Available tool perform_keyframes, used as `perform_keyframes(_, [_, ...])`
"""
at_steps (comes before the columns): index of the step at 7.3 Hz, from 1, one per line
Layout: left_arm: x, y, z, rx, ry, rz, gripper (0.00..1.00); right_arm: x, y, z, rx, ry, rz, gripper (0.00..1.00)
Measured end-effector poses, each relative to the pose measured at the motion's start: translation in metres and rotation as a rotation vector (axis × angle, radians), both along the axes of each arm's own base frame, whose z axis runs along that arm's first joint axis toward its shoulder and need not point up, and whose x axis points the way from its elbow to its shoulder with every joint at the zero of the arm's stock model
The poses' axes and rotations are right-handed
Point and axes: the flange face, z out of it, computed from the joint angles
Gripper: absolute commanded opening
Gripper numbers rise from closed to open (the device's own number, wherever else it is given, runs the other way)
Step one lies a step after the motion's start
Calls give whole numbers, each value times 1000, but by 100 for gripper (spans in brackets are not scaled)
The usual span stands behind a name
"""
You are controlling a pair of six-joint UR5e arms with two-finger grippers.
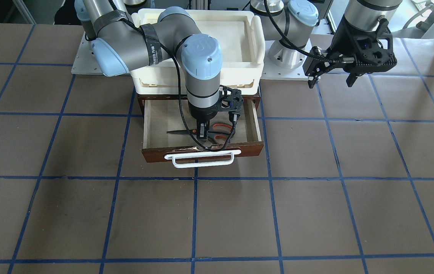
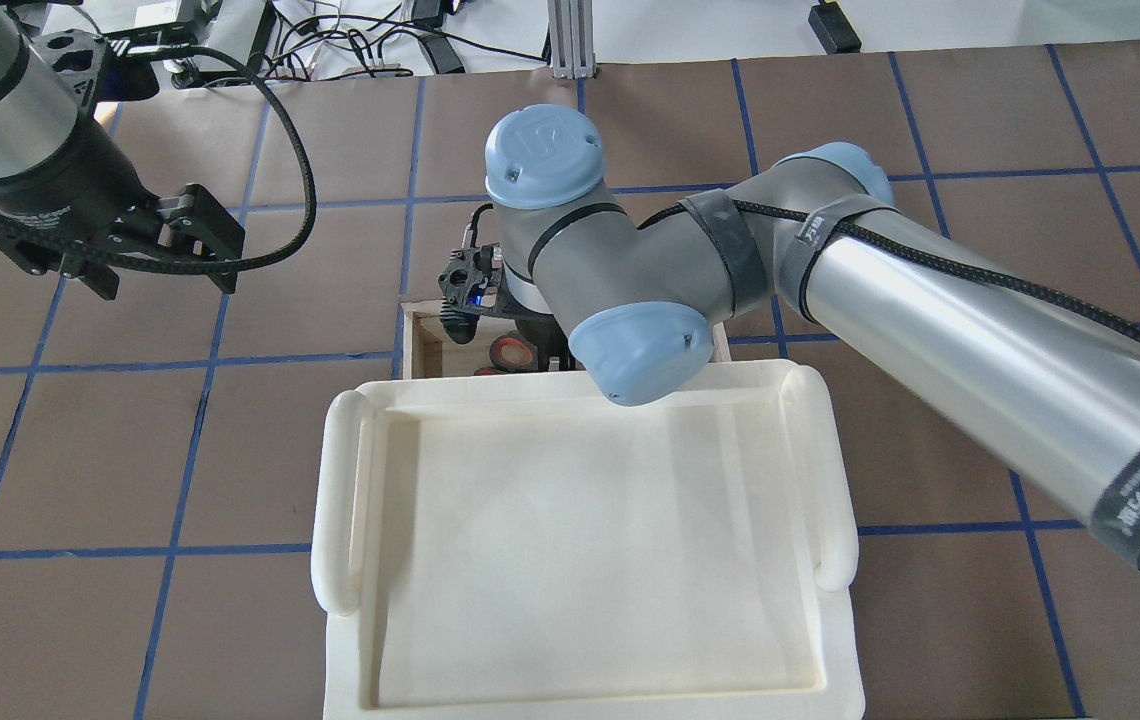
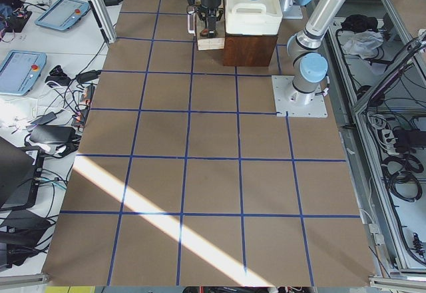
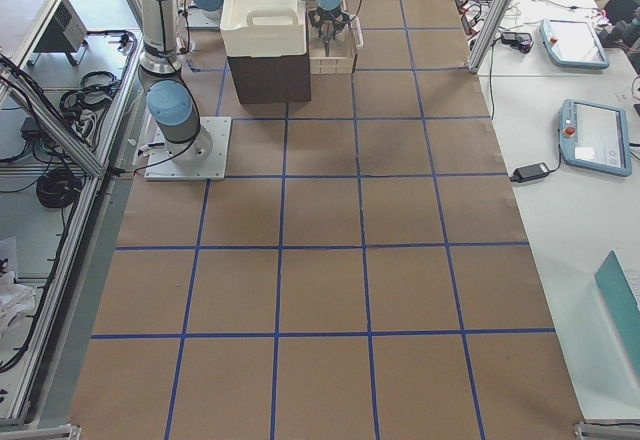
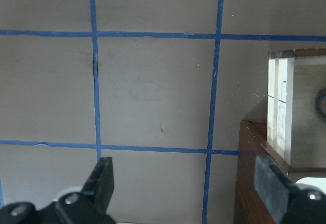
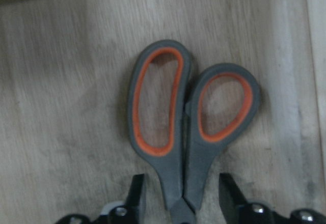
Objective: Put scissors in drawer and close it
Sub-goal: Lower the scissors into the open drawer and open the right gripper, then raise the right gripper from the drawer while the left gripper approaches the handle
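Observation:
The scissors [image 1: 221, 126] lie flat on the pale floor of the open drawer [image 1: 156, 154], blades towards the view's left. The right wrist view shows their grey handles with orange linings [image 6: 158, 102] resting on the plywood. My right gripper [image 1: 201, 133] reaches down into the drawer. It is open, with a finger [image 6: 136, 193] on each side of the scissors' neck and a gap on both sides. My left gripper [image 1: 331, 78] hangs open and empty above the table beside the drawer; its wrist view shows both fingers [image 5: 104, 178] spread.
A cream-white plastic tray [image 1: 257, 38] sits on the dark cabinet [image 4: 270, 80] above the drawer. The drawer's white bar handle [image 1: 200, 159] faces the open table. The drawer's plywood side [image 5: 285, 107] shows in the left wrist view.

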Motion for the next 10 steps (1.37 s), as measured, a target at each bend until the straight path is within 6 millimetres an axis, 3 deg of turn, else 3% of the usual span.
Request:
perform_keyframes(2, [0,0,2,-5,-1,0,100,0,1,11,-11,-8,-5,100])
perform_keyframes(6, [-1,-4,0,-10,9,-2,100,-15,-3,91,2,-14,-28,100])
perform_keyframes(7, [0,-5,1,-12,9,0,100,-32,-14,105,-11,-15,-56,100])
perform_keyframes(8, [0,-7,0,-11,10,7,100,-63,-27,125,-41,-24,-109,100])
perform_keyframes(10, [-3,-17,-4,-26,27,50,100,-148,-43,162,-45,-23,-276,100])
